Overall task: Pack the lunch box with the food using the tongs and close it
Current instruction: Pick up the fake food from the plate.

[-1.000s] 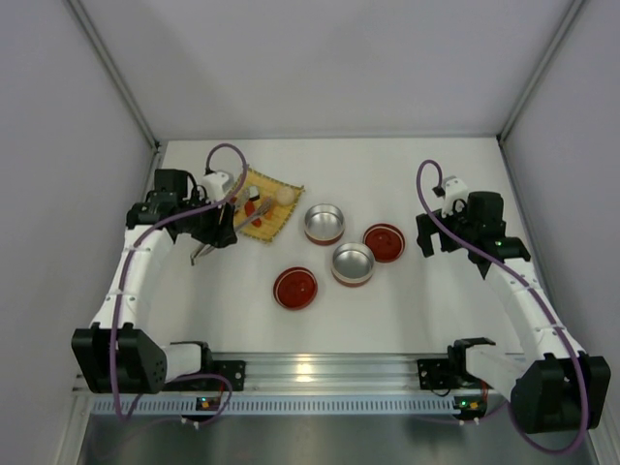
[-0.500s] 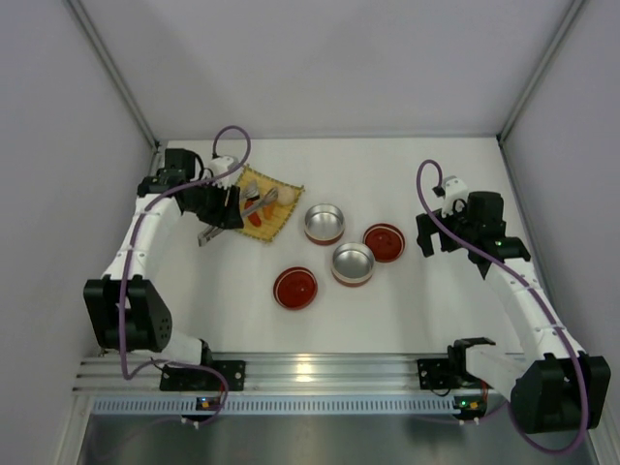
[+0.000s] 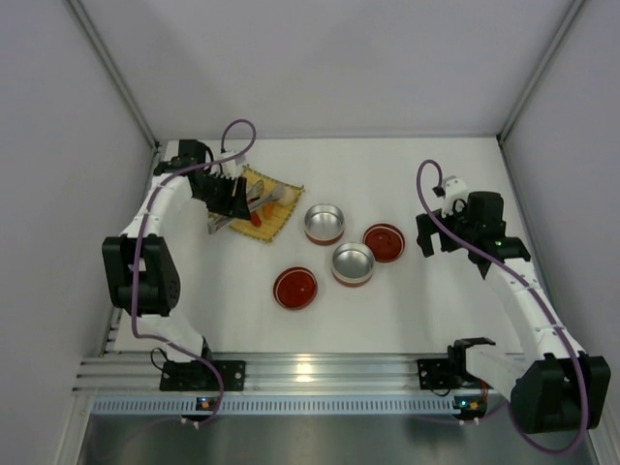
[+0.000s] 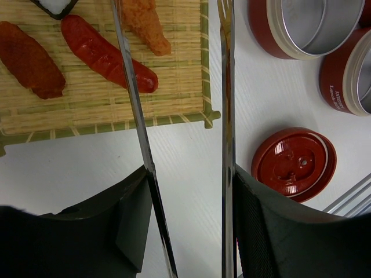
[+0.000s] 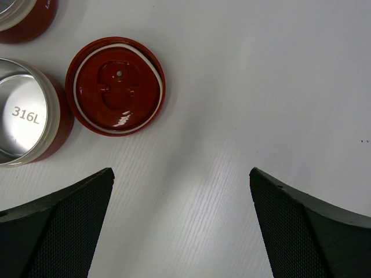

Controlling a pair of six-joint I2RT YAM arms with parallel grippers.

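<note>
Top external view: white worktop [image 3: 436, 310], grey walls [image 3: 329, 68]; left tool [image 3: 232, 201], upper left, clamps tongs [image 4: 226, 116]; right tool [image 3: 433, 239] stands apart.

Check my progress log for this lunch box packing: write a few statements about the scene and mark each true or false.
1. The left hand holds the tongs. True.
2. The right hand grips a red lid. False: it is open and empty, and the nearest lid lies on the table.
3. The containers already hold food. False: the far container and the near container are empty, and the food lies on the yellow mat.
4. Both containers are uncovered. True.
</note>
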